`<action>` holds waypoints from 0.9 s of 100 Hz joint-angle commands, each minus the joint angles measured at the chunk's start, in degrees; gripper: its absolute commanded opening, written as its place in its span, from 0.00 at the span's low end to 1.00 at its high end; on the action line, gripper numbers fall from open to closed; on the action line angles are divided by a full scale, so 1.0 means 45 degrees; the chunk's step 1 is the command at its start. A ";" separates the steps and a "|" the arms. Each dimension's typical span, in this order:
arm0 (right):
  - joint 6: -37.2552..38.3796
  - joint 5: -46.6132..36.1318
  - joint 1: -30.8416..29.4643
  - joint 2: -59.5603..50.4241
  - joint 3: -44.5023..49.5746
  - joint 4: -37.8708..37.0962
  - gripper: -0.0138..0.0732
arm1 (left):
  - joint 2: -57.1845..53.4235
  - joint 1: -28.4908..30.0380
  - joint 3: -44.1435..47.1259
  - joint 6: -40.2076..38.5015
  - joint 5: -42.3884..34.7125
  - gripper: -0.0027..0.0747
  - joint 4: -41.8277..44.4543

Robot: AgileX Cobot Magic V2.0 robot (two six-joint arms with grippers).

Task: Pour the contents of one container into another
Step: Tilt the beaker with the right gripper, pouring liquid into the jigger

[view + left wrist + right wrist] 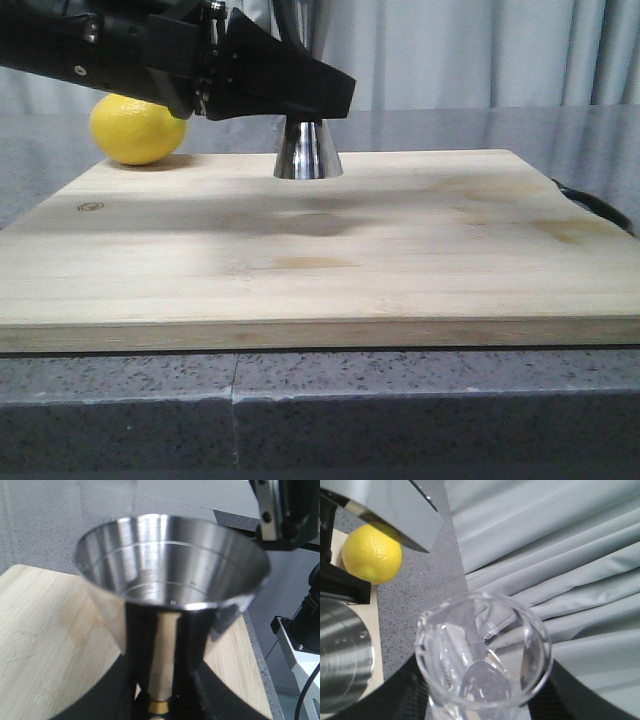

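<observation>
Left end effector point(160, 700) grips jigger point(170, 580) – beaker's point(482, 655) base apparently hidden.

I see the jigger point(307, 150) held above the board point(320, 250), my left gripper point(325, 95) around its waist. The lemon point(136, 129) sits left of it, on the board's back-left corner.

Backdrop: pale grey-blue curtain point(480, 50) hanging in soft vertical folds across the far side.
Worktop: grey speckled stone worktop point(400, 400) with a thin seam in its front edge.
Board: light wooden board point(330, 260) lying flat on the worktop, faint stains in its grain.
Light: even and diffuse, with soft shadows on the board.
Edge: dark cable point(595, 205) beside the board's far right corner.
</observation>
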 commanded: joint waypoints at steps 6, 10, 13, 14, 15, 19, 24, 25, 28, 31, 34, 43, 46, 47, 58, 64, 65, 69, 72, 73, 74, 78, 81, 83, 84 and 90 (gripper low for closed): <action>-0.0045 -0.0771 -0.0016 -0.0315 -0.0491 -0.0410 0.28 | -0.0526 -0.0093 -0.0382 -0.0090 0.0810 0.01 -0.0863; -0.0045 -0.0771 -0.0016 -0.0315 -0.0491 -0.0472 0.28 | -0.0526 -0.0093 -0.0382 -0.0090 0.0810 0.01 -0.0863; -0.0045 -0.0771 -0.0016 -0.0315 -0.0491 -0.0507 0.28 | -0.0526 -0.0093 -0.0382 -0.0090 0.0810 0.01 -0.0863; -0.0045 -0.0771 -0.0016 -0.0315 -0.0491 -0.0537 0.28 | -0.0526 -0.0093 -0.0382 -0.0090 0.0810 0.01 -0.0863; -0.0045 -0.0771 -0.0016 -0.0315 -0.0491 -0.0539 0.28 | -0.0526 -0.0093 -0.0382 -0.0090 0.0810 0.01 -0.0863; -0.0045 -0.0771 -0.0016 -0.0315 -0.0491 -0.0556 0.28 | -0.0526 -0.0093 -0.0382 -0.0090 0.0810 0.01 -0.0863; -0.0045 -0.0771 -0.0016 -0.0315 -0.0491 -0.0717 0.28 | -0.0526 -0.0093 -0.0382 -0.0090 0.0810 0.01 -0.0863; -0.0045 -0.0771 -0.0016 -0.0315 -0.0491 -0.0720 0.28 | -0.0526 -0.0093 -0.0382 -0.0090 0.0810 0.01 -0.0863; -0.0045 -0.0747 -0.0016 -0.0315 -0.0491 -0.0814 0.28 | -0.0526 -0.0093 -0.0382 -0.0090 0.0810 0.01 -0.0863; -0.0045 -0.0747 -0.0016 -0.0315 -0.0491 -0.0889 0.28 | -0.0526 -0.0093 -0.0382 -0.0090 0.0810 0.01 -0.0863; -0.0045 -0.0747 -0.0016 -0.0315 -0.0491 -0.1003 0.28 | -0.0526 -0.0093 -0.0382 -0.0090 0.0810 0.01 -0.0863; -0.0045 -0.0747 -0.0016 -0.0315 -0.0491 -0.1238 0.28 | -0.0526 -0.0093 -0.0382 -0.0090 0.0810 0.01 -0.0863; -0.0045 -0.0747 -0.0016 -0.0315 -0.0491 -0.1259 0.28 | -0.0526 -0.0093 -0.0382 -0.0090 0.0810 0.01 -0.0863; -0.0045 -0.0747 -0.0016 -0.0315 -0.0491 -0.1305 0.28 | -0.0526 -0.0093 -0.0382 -0.0090 0.0810 0.01 -0.0863; -0.0045 -0.0747 -0.0016 -0.0315 -0.0491 -0.1475 0.28 | -0.0526 -0.0093 -0.0382 -0.0090 0.0783 0.01 -0.0863; -0.0045 -0.0747 -0.0016 -0.0315 -0.0491 -0.1566 0.28 | -0.0526 -0.0093 -0.0382 -0.0090 0.0750 0.01 -0.0863; -0.0045 -0.0747 -0.0016 -0.0315 -0.0491 -0.1604 0.28 | -0.0526 -0.0093 -0.0382 -0.0090 0.0726 0.01 -0.0863; -0.0045 -0.0747 -0.0016 -0.0315 -0.0491 -0.1700 0.28 | -0.0526 -0.0093 -0.0382 -0.0090 0.0698 0.01 -0.0863; -0.0045 -0.0747 -0.0016 -0.0315 -0.0491 -0.1756 0.28 | -0.0526 -0.0093 -0.0382 -0.0090 0.0666 0.01 -0.0863; -0.0045 -0.0747 -0.0016 -0.0315 -0.0491 -0.1789 0.28 | -0.0526 -0.0093 -0.0382 -0.0090 0.0666 0.01 -0.0863; -0.0045 -0.0747 -0.0016 -0.0315 -0.0491 -0.1789 0.28 | -0.0526 -0.0093 -0.0382 -0.0090 0.0649 0.01 -0.0863; -0.0045 -0.0747 -0.0016 -0.0315 -0.0491 -0.1866 0.28 | -0.0526 -0.0093 -0.0382 -0.0090 0.0619 0.01 -0.0863; -0.0045 -0.0747 -0.0016 -0.0315 -0.0491 -0.1894 0.28 | -0.0526 -0.0093 -0.0382 -0.0090 0.0599 0.01 -0.0863; -0.0045 -0.0747 -0.0016 -0.0315 -0.0491 -0.1932 0.28 | -0.0526 -0.0093 -0.0382 -0.0090 0.0599 0.01 -0.0863; -0.0045 -0.0747 -0.0016 -0.0315 -0.0491 -0.1962 0.28 | -0.0526 -0.0093 -0.0382 -0.0090 0.0599 0.01 -0.0863; -0.0045 -0.0697 -0.0016 -0.0315 -0.0491 -0.2096 0.28 | -0.0526 -0.0093 -0.0382 -0.0090 0.0599 0.01 -0.0863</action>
